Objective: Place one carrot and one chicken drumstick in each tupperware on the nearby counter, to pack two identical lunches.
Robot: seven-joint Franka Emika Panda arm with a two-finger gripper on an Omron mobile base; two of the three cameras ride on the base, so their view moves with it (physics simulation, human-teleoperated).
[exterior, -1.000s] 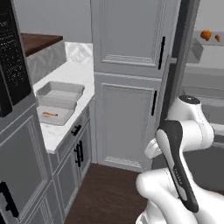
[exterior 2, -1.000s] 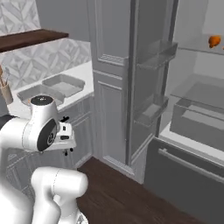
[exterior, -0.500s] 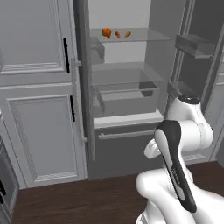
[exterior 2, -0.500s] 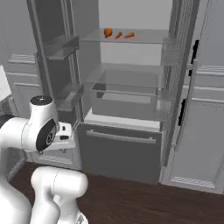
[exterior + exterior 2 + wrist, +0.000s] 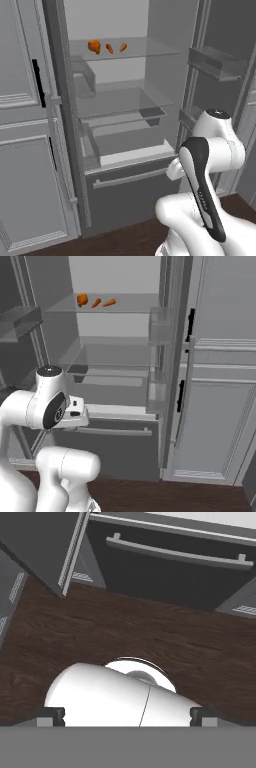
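Now the arm stands folded close over its own base in front of an open fridge [image 5: 125, 100], its upper links bent back on themselves so that the hand points down at the dark wooden floor [image 5: 125, 637]. Seen from the hand camera, the gripper [image 5: 127, 714] has its two dark fingertips [image 5: 50, 714] set far apart at the lower corners, wide open with nothing between them but the robot's own body and the floor beyond. Ahead of the hand lies the fridge's bottom freezer drawer [image 5: 170, 567] with its long bar handle [image 5: 175, 552]. High on the top glass shelf [image 5: 145, 50] of the fridge, well apart from the arm, sit a chicken drumstick [image 5: 94, 46] at the left and two carrots [image 5: 109, 48] just beside it, the second carrot [image 5: 123, 47] to the right. From the right base camera the same three pieces show on that shelf: drumstick [image 5: 82, 299], then carrot [image 5: 96, 303], then carrot [image 5: 109, 302]. A tall grey cabinet [image 5: 25, 125] stands left of the fridge.
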